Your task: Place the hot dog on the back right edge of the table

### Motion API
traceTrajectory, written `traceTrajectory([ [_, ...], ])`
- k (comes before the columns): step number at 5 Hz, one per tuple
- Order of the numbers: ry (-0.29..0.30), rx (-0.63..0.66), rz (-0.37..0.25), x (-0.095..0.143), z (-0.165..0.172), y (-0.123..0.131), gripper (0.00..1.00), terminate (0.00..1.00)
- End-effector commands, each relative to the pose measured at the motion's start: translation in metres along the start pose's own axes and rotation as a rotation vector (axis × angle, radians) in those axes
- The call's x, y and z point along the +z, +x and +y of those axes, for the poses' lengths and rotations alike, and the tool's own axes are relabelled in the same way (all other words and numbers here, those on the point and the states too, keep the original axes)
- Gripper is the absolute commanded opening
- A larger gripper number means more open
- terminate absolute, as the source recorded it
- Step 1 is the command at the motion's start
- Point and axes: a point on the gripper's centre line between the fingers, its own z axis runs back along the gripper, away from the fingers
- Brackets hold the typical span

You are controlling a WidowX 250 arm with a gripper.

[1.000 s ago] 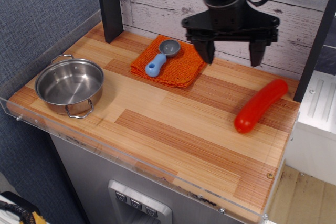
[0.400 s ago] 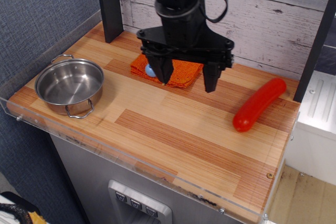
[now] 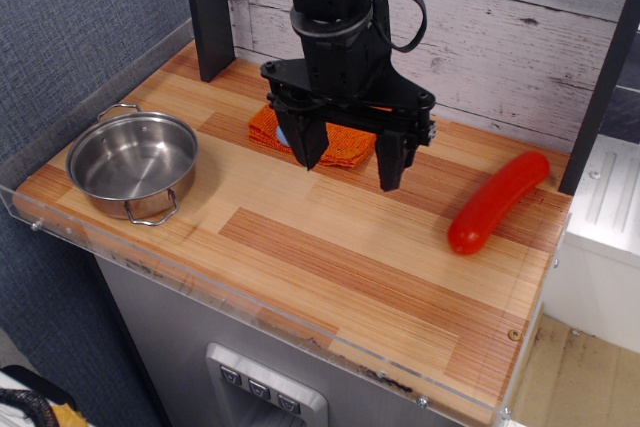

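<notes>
Since the red sausage already lies by the far right side, this entry reads as a record of a placement that looks finished.

Hot dog: the hot dog [image 3: 498,201] lies flat on the table [image 3: 330,257], slanted, its upper end toward the back right corner near the dark right post [image 3: 600,77], its lower end pointing forward. Nothing touches it.

Why it lies there: judged against the task, that strip along the back right is the target, so its position fits a completed set-down. It is glossy and round, so it could roll if nudged.

Gripper position: the gripper [image 3: 350,159] hangs above the middle of the table, in front of the orange cloth [image 3: 330,137], well apart from the hot dog.

Jaws: spread wide, the two dark fingers [image 3: 308,145] pointing down with open air between them. They hold nothing and touch nothing that I can see.

Why the jaws are apart: my reading is that the arm is simply clear of the object and carries no load.

Cloth: partly hidden behind the fingers; whatever rests on it is mostly covered.

Pot: a steel pot [image 3: 135,162] sits empty at the left front, far from the work.

Progress: appears essentially done; only confirmation remains.
</notes>
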Motion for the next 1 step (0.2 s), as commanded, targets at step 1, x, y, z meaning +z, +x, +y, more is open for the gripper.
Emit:
traceTrajectory([
  [1, 0.0, -0.003, -0.035, 0.0133, -0.0035, 0.0059, 1.0, 1.0],
])
